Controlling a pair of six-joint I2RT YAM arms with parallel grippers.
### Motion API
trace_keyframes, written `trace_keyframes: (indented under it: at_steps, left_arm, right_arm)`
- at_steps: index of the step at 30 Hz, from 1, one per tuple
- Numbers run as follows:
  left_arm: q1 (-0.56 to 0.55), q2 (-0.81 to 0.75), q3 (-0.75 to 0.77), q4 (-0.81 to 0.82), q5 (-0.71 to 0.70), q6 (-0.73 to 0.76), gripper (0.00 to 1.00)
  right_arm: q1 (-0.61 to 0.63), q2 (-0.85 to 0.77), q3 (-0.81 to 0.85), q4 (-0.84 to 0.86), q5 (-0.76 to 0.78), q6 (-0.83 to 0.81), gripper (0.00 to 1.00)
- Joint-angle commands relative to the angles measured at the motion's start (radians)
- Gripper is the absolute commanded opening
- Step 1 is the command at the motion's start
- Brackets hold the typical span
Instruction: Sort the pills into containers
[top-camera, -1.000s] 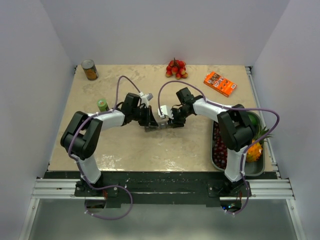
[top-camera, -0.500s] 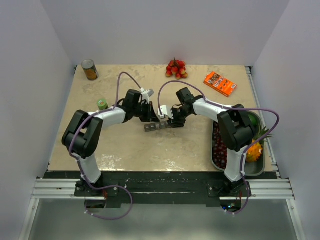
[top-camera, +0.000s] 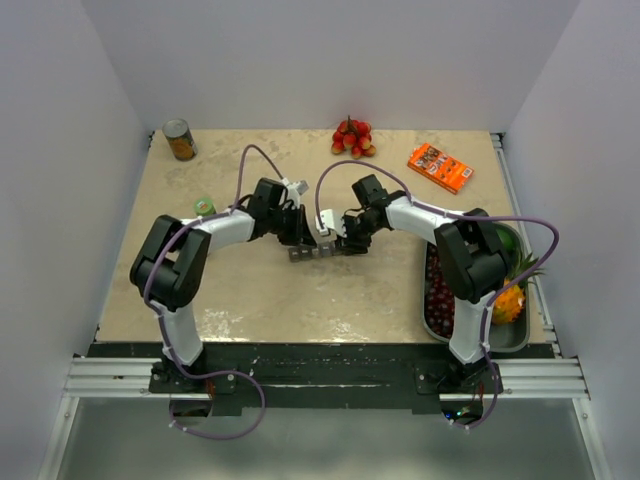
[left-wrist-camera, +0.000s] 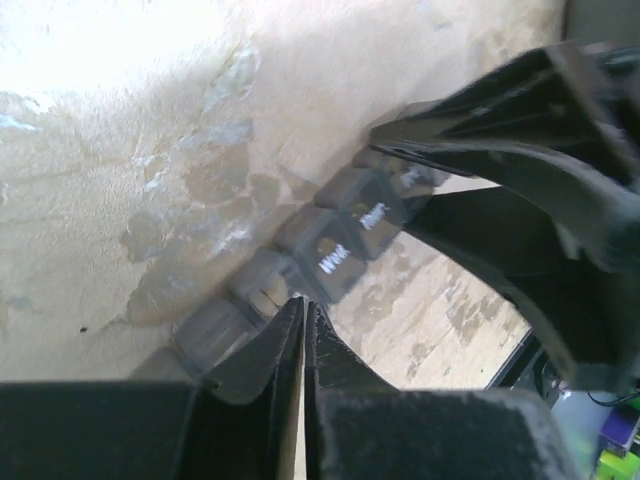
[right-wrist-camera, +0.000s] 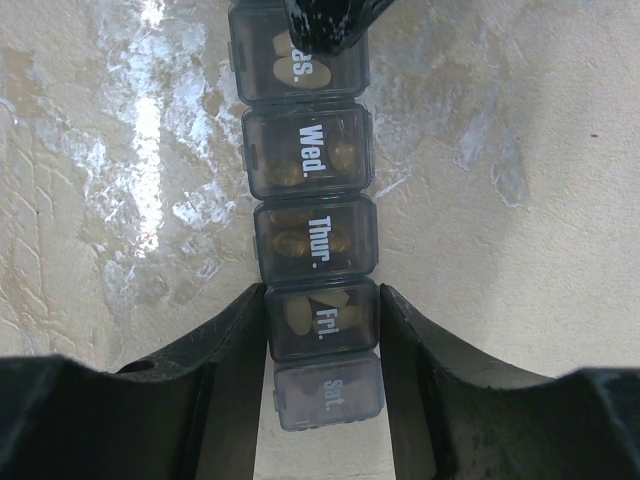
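Observation:
The containers (top-camera: 313, 252), a dark-grey strip of lidded day compartments, lie on the table between my two grippers. In the right wrist view the strip (right-wrist-camera: 312, 235) runs away from me, with tan pills (right-wrist-camera: 298, 313) inside the closed Wed, Thur and Fri compartments. My right gripper (right-wrist-camera: 322, 320) is clamped on the strip's sides at the Fri compartment. My left gripper (left-wrist-camera: 303, 302) is shut, and its tips rest on a lid near the strip's (left-wrist-camera: 330, 245) other end. Its tip (right-wrist-camera: 330, 25) covers the Tues lid in the right wrist view.
A small green bottle (top-camera: 204, 207) stands just behind the left arm. A tin can (top-camera: 180, 140) is at the back left, red fruit (top-camera: 352, 138) at the back middle, an orange box (top-camera: 439, 167) at the back right. A metal tray (top-camera: 510, 338) with fruit lies on the right.
The left arm has shifted slightly farther back and right, with its shut tips still on the strip. The strip has stayed where it was. The right gripper keeps its hold.

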Motion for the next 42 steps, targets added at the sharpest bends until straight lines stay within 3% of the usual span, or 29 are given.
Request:
trace_keyframes:
  at_steps: [1,2,3,5,6,13,17,22,26,29,35,42]
  left_arm:
    - [0.009,-0.146,0.080,-0.021,-0.030,0.012,0.13]
    - [0.015,-0.166,0.081,-0.012,-0.036,0.007,0.20]
    - [0.024,-0.208,0.086,-0.012,-0.046,0.009,0.24]
    - [0.043,-0.274,0.082,-0.012,-0.074,0.024,0.32]
    - [0.049,-0.301,0.071,-0.010,-0.083,0.030,0.36]
    - [0.098,-0.626,-0.006,-0.025,-0.248,0.176,0.69]
    - [0.116,-0.889,-0.073,-0.024,-0.306,0.208,0.99]
    - [0.119,-1.078,-0.123,-0.097,-0.338,0.217,0.99]
    - [0.119,-1.144,-0.092,-0.222,-0.352,0.227,0.99]
    - [0.119,-1.169,-0.083,-0.252,-0.339,0.225,0.99]
    - [0.119,-1.195,-0.064,-0.292,-0.323,0.231,0.99]
    - [0.119,-1.208,-0.049,-0.314,-0.326,0.240,0.99]
  right_arm:
    - [-0.003,0.016,0.025,-0.001,0.010,0.082,0.52]
    - [-0.006,0.009,0.030,-0.004,0.000,0.091,0.59]
    - [-0.008,0.001,0.038,-0.007,-0.010,0.108,0.73]
    - [-0.015,-0.028,0.048,-0.010,-0.031,0.125,0.86]
    - [-0.017,-0.039,0.052,-0.009,-0.033,0.143,0.98]
    - [-0.067,-0.230,0.072,-0.038,0.027,0.267,0.99]
    - [-0.116,-0.456,-0.002,0.029,0.122,0.492,0.99]
    - [-0.231,-0.800,-0.089,0.123,0.186,0.770,0.99]
    - [-0.241,-0.982,-0.119,0.188,0.354,1.028,0.99]
    - [-0.241,-1.013,-0.053,0.119,0.421,1.108,0.99]
    - [-0.248,-1.047,-0.039,0.076,0.481,1.111,0.99]
    - [-0.273,-1.061,-0.030,0.068,0.432,1.094,0.99]
